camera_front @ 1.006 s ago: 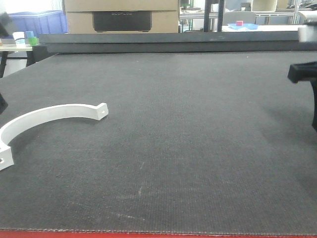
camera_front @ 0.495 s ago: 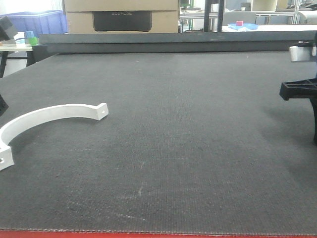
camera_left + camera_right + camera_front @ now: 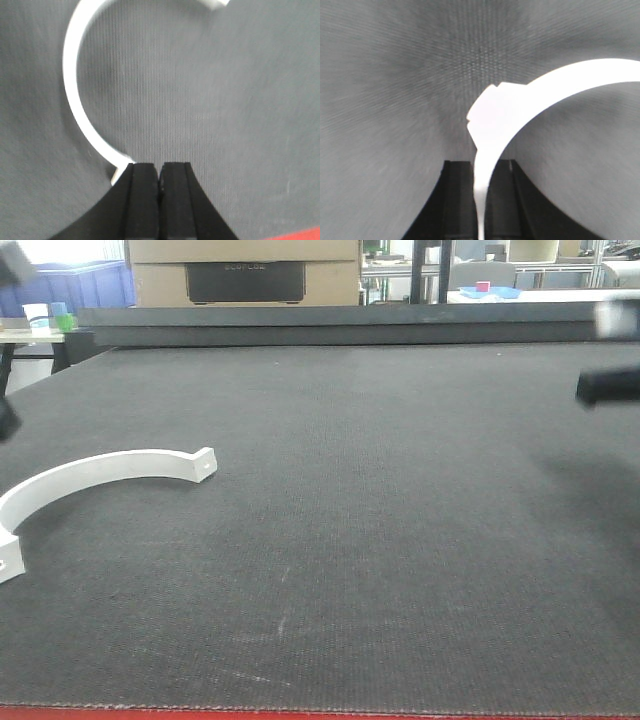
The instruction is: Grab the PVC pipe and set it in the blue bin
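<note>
Our left gripper (image 3: pixel 160 169) is closed and empty, a pipe (image 3: pixel 70 75) on the mat (image 3: pixel 225 100) at its 11 o'clock; our right gripper (image 3: pixel 480 169) clamps a second pipe (image 3: pixel 506 109).

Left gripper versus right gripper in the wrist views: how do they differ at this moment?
The left gripper is shut on nothing, fingers pressed together; the right gripper is shut on a white PVC arc rising from between its fingers. Beside the left gripper's tips lies the end of a second arc, flat on the dark mat; past the right gripper's arc there is only mat. Both have black fingers.
</note>
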### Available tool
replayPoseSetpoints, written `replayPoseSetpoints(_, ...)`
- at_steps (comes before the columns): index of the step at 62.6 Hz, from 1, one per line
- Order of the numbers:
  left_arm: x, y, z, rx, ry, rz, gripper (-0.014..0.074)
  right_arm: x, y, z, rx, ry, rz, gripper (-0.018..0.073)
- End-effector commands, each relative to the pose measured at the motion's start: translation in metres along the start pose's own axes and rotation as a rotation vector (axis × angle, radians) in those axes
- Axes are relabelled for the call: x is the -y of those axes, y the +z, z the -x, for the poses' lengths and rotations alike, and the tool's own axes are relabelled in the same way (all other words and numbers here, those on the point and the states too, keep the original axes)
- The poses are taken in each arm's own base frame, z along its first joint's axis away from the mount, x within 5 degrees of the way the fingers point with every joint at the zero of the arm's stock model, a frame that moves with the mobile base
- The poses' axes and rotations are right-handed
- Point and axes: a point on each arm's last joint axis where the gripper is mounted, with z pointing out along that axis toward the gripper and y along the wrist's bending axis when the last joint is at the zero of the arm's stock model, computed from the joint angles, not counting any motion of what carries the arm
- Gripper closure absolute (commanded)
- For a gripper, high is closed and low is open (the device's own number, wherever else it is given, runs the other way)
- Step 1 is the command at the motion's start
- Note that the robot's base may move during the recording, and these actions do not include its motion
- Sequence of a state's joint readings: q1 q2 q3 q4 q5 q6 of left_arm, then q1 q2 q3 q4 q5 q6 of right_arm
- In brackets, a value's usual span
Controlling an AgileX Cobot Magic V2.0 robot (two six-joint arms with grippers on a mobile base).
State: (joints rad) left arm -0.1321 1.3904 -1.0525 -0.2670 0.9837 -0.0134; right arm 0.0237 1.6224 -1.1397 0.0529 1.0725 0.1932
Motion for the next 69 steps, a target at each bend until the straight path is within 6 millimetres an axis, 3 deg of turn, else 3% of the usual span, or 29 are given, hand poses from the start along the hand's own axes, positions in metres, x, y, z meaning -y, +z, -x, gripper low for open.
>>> replayPoseSetpoints(1,0.003,-0.013,0.012,0.023,0.012,0.035,0.0707,0.001,-0.027,-0.007,0.053,-0.012,0.004,0.0727)
replayPoseSetpoints(14,-0.004,-0.023,0.043,0.005,0.029,0.193,0.0707,0.003,-0.069,-0.029,0.156,-0.015,0.034,0.0727)
replayPoseSetpoints(25,-0.009,0.004,0.059,-0.060,0.031,0.223,0.0707,0.005,-0.091,-0.042,0.237,-0.019,0.051,0.0727)
replayPoseSetpoints(43,-0.003,0.053,0.064,-0.157,0.092,0.253,0.0707,0.005,-0.093,-0.044,0.246,-0.019,0.053,0.0727)
replayPoseSetpoints(69,-0.002,0.062,0.071,-0.104,0.075,0.250,0.0707,0.006,-0.090,-0.045,0.238,-0.019,0.052,0.0727)
